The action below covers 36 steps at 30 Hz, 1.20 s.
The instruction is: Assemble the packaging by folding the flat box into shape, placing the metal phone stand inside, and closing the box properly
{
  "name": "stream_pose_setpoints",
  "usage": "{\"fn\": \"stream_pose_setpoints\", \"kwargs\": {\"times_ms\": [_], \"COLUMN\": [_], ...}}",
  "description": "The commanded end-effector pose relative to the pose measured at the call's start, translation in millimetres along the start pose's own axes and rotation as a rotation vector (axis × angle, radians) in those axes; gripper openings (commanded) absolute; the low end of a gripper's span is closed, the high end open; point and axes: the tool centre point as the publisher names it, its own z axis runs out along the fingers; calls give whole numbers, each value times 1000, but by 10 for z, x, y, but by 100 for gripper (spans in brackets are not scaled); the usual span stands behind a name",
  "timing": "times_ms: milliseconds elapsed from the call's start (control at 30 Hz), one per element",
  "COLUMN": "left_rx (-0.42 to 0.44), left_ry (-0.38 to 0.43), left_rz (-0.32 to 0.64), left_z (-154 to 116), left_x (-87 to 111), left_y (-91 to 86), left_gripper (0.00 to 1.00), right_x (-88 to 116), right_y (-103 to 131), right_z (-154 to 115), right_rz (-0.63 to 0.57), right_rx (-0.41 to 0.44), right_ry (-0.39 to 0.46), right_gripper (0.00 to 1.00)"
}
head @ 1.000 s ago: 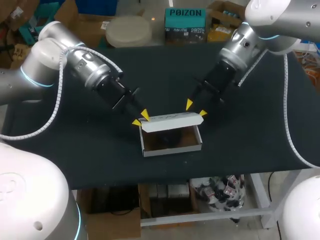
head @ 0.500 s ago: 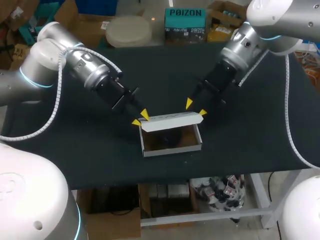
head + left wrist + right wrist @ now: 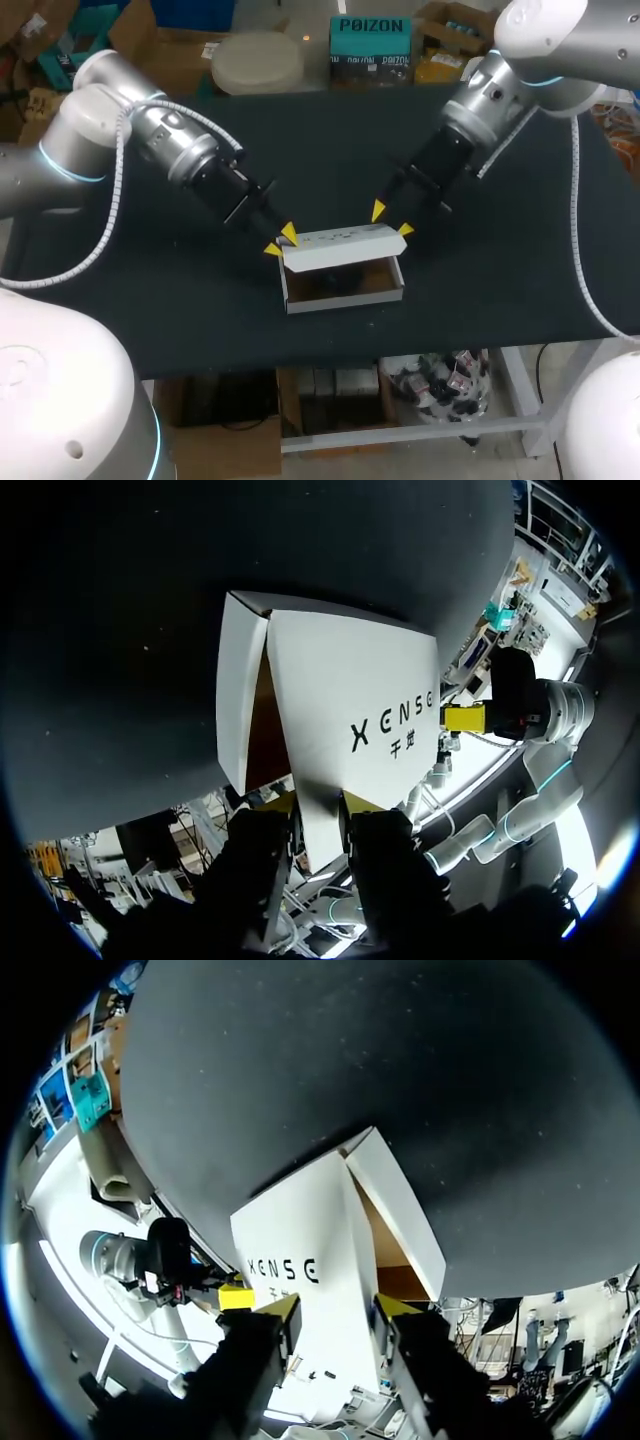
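On the black table, my left arm slants in from the far left. The left gripper sits at the left end of the lid, and in the left wrist view that end runs up into the narrow gap between the fingers, pinched from both sides. The white cardboard box stands near the table's front edge, its brown inside showing. The lid is hinged at the back and tilted forward over the opening, half shut. A dark object lies under it, too shadowed to name. The right gripper holds the lid's right end between wider-set fingers, on my right arm.
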Motion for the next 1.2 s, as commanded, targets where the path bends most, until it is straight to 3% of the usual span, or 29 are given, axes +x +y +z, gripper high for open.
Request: {"fn": "stream_pose_setpoints", "kwargs": {"times_ms": [33,1200], "left_rx": [7,82], "left_ry": [0,-31], "left_rz": [3,37], "left_z": [60,61], "left_x": [20,-108], "left_y": [-9,-38], "left_gripper": [25,31], "right_x": [52,-129], "right_y": [-15,91], "right_z": [59,141], "right_rz": [-10,-54], "right_rx": [-6,-14], "right_ry": [0,-23], "right_gripper": [48,52]}}
